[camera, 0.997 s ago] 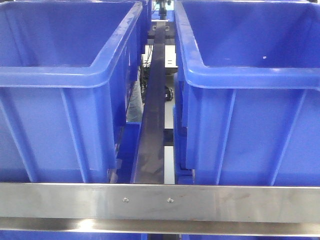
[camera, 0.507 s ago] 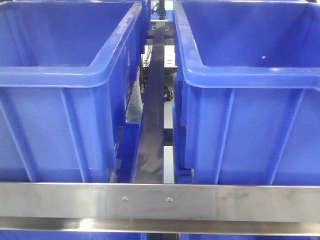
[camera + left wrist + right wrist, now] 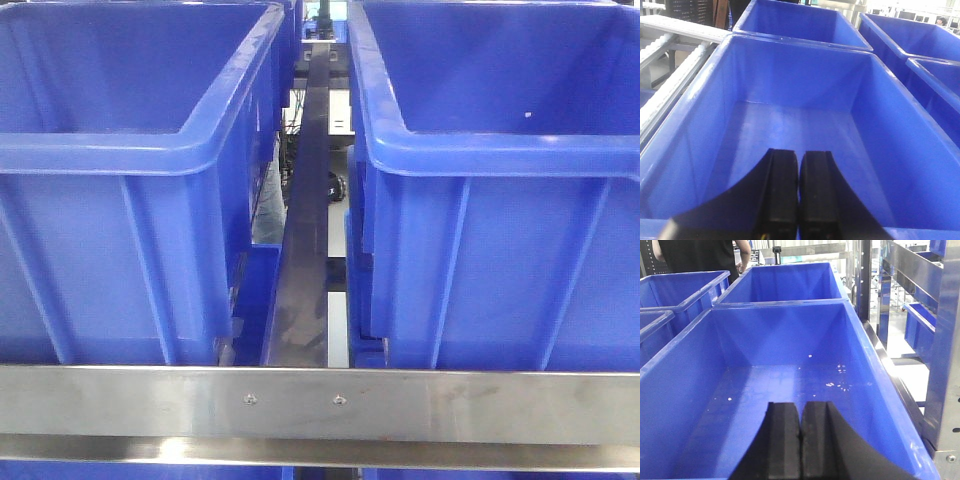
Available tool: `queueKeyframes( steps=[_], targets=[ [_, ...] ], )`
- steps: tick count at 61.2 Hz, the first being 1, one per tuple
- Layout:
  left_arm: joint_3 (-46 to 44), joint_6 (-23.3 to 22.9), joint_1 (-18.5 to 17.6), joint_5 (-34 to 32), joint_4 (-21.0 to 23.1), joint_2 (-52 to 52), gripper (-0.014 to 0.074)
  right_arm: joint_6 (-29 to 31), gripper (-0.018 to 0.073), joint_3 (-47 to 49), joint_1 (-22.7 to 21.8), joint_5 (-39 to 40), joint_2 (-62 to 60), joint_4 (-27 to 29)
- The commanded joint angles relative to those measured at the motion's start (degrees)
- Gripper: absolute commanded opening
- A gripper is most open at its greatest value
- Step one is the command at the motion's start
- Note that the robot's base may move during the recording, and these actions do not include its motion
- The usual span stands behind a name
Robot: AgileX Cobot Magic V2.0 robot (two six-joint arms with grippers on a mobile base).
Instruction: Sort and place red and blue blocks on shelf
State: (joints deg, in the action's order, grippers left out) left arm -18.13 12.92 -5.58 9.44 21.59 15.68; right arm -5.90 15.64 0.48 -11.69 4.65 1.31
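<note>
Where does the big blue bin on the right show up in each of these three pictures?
Front view: the right bin fills the right half, behind the steel rail.
Left wrist view: cannot tell; several similar bins.
Right wrist view: probably the bin fills the middle, under the shut right gripper.
Shared landmark: blue bins.

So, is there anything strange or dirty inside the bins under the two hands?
Only a small thing: pale specks lie scattered on the floor of the right bin, below the shut right hand. The left bin, under the shut left hand, looks clean. No blocks show in either.
</note>
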Motion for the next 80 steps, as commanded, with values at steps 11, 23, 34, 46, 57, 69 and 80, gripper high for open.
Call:
queueKeyframes(
  steps=[11,23,34,46,57,69,80],
  targets=[
    [-1.60,-0.18,0.09,-4.15,0.58,0.41,0.0122,0.26,0.0055,0.30,-0.34,5.48,0.25,0.05],
    [-1.60,-0.18,0.09,-4.15,0.58,0.41,0.0122,0.32,0.0055,-6.52,-0.34,6.99,-3.70,-0.81],
    [-1.60,-0.18,0.09,-4.04,0.58,0.41,0.0122,2.42,0.0055,-15.51,-0.25,15.12,-6.16,-0.81],
    [-1.60,-0.18,0.09,-3.93,0.58,0.41,0.0122,5.51,0.0055,-16.11,-0.18,14.71,-6.46,-0.95],
    [-1.60,-0.18,0.09,-3.84,0.58,0.41,0.0122,5.90,0.0055,-16.11,-0.18,14.44,-6.46,-0.71],
    [-1.60,-0.18,0.09,-3.84,0.58,0.41,0.0122,5.90,0.0055,-16.11,-0.18,14.40,-6.41,-0.28],
    [-1.60,-0.18,0.09,-3.84,0.58,0.41,0.0122,5.90,0.0055,-16.11,-0.18,14.40,-6.41,-0.28]
  ],
)
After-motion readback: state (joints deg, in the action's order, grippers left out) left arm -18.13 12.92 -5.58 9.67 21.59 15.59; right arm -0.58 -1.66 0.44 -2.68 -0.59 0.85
